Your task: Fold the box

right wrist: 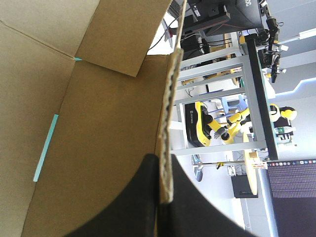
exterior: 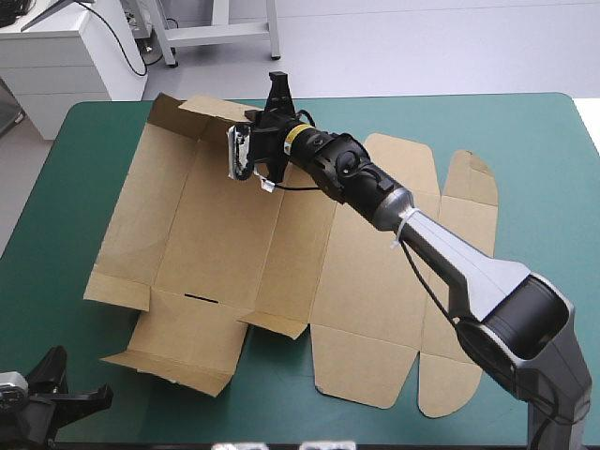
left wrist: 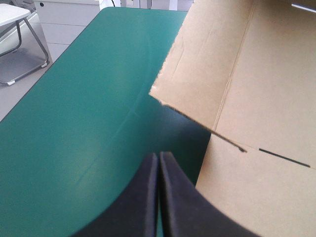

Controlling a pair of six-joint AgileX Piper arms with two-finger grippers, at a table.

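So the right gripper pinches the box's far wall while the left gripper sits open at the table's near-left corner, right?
Not quite: the left gripper is shut, not open; the left wrist view shows its fingers meeting in one arch, holding nothing. The right gripper does pinch the far wall of the box.

Brown box (exterior: 225, 225), teal-green cover (exterior: 553, 187); black left gripper (left wrist: 158, 157), black right gripper (right wrist: 162, 165)

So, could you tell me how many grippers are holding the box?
1: the right gripper, shut on the box's raised far wall. The left gripper is shut beside the box, holding nothing.
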